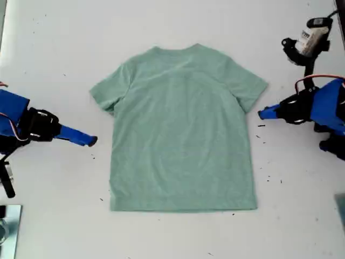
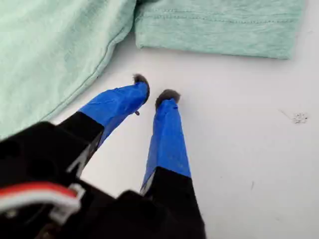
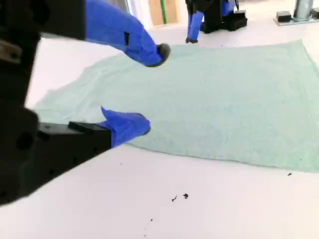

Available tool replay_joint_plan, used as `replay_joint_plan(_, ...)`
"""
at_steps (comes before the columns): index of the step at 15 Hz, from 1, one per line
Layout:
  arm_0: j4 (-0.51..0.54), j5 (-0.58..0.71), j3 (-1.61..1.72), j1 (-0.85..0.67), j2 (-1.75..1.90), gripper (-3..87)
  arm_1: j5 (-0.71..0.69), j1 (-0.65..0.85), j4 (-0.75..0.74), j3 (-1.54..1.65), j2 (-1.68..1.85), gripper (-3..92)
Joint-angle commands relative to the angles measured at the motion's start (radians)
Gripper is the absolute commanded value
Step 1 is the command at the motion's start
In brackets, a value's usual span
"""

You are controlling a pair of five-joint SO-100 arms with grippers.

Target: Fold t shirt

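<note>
The t shirt (image 1: pixel 180 135) lies flat and spread out on the white table (image 1: pixel 54 54), pale green, neck at the far side, both sleeves out. My first gripper (image 2: pixel 154 89) is the one at the exterior view's right (image 1: pixel 261 114). It hovers over bare table just short of a sleeve hem (image 2: pixel 219 35) and the shirt's side, open by a narrow gap and holding nothing. My second gripper (image 3: pixel 153 89), at the exterior view's left (image 1: pixel 92 141), stands partly open beside the shirt's other side edge (image 3: pixel 209 99), with nothing between its fingers.
A black and white camera on my first arm sits at the exterior view's far right. A metal object (image 1: pixel 8 224) lies at its lower left corner. Small dark specks (image 3: pixel 179 197) dot the table near both arms.
</note>
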Motion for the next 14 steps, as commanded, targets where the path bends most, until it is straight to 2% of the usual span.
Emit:
replay_joint_plan(1,-0.011,-0.199,0.012,0.003,0.009,-0.2,0.792,-0.296,-0.054,0.055,0.014,2.1)
replay_joint_plan(7,-0.009,-0.181,0.012,0.003,0.009,-0.1,0.764,-0.265,-0.071,0.055,0.014,2.1)
replay_joint_plan(10,-0.008,-0.181,0.009,0.025,0.009,-0.1,0.833,-0.304,-0.074,0.044,0.014,2.1)
replay_joint_plan(12,-0.011,-0.189,0.012,0.029,0.009,-0.1,0.755,-0.33,-0.156,-0.023,0.005,2.3)
replay_joint_plan(14,-0.014,-0.189,0.015,0.028,0.009,-0.1,0.62,-0.261,-0.066,-0.356,-0.301,2.3)
